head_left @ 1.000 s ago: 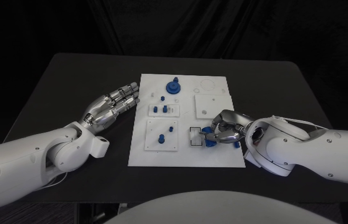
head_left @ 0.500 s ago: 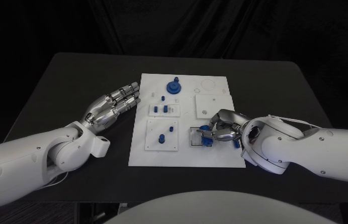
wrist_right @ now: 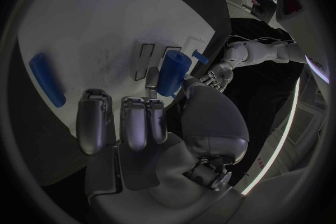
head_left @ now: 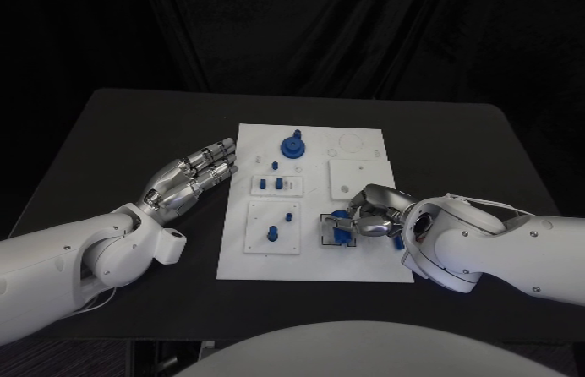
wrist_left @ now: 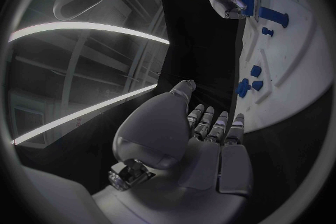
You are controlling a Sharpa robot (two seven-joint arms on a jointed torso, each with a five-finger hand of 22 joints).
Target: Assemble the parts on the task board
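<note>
Right hand pinches a blue peg over the board; a tilted peg risks jamming. Left hand is spread, holding nothing.

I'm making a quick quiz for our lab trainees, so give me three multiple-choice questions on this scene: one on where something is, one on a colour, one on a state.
1. Where is the left hand?
A. above the table beside the white board
B. over the board's middle
C. under the table

2. What colour are the small parts?
A. red
B. blue
C. green

3. What is the right hand doing?
A. lying flat
B. gripping the board's edge
C. holding a blue peg

Answers: 1 A, it is left of the board; 2 B, every part is blue; 3 C, the fingers pinch the peg.
</note>
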